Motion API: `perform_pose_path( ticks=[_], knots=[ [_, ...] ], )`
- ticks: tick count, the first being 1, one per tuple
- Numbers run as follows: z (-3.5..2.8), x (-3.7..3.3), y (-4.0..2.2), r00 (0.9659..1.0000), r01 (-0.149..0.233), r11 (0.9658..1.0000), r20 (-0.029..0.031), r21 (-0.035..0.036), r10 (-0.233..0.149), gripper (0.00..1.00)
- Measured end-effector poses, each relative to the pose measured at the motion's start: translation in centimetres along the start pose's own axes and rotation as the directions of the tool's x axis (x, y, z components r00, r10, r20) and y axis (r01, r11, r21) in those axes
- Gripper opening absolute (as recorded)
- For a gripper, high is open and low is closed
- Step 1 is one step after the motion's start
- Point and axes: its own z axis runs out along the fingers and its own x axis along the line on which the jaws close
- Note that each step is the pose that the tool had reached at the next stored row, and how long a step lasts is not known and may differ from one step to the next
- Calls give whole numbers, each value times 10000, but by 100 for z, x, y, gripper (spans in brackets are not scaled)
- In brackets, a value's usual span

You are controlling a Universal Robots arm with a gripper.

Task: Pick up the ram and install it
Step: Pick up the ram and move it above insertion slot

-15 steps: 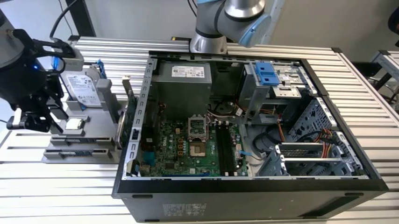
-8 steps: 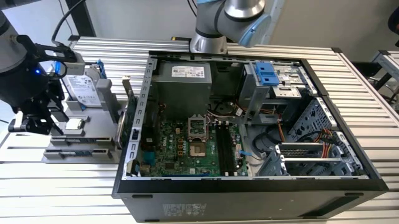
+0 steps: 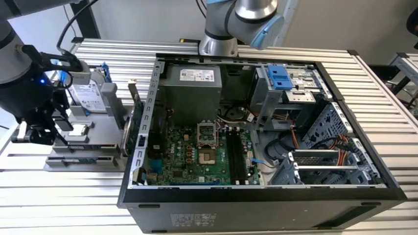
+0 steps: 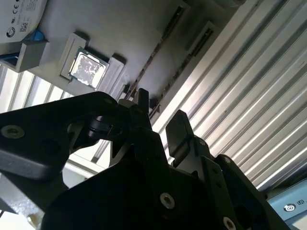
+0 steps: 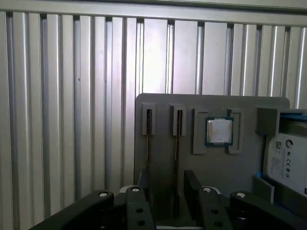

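Note:
Two slim dark ram sticks [image 5: 178, 125] [image 5: 148, 123] stand on edge in slots of a grey parts tray [image 5: 211, 103]. In the second wrist view they show as thin dark lines [image 4: 163, 43] [image 4: 184, 67]. My gripper [image 5: 168, 184] [image 4: 160, 117] hangs open just above the near end of those slots, with nothing between its fingers [image 5: 192, 184]. In the exterior view the gripper [image 3: 39, 134] is over the tray [image 3: 81, 161], at that view's left of the open computer case [image 3: 261, 196]. The motherboard's black memory slots [image 3: 235, 156] lie inside the case.
A silver CPU chip [image 5: 219, 131] [image 4: 87, 68] sits in the tray beside the sticks, and a hard drive [image 5: 288, 163] [image 3: 88, 95] lies past it. A green card [image 3: 137, 117] stands against the case wall. The slatted metal table [image 5: 62, 96] surrounds everything.

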Motion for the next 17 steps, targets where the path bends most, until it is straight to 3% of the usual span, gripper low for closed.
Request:
perform_pose_path(
  ticks=[9, 13, 17],
  knots=[
    [138, 32, -17, 9994, -352, 9994, -5, 19, 352, 100],
    [184, 36, -28, 9992, -388, 9992, -10, -35, 388, 100],
    [255, 40, -39, 9992, -390, 9992, -10, -44, 390, 100]
  ],
)
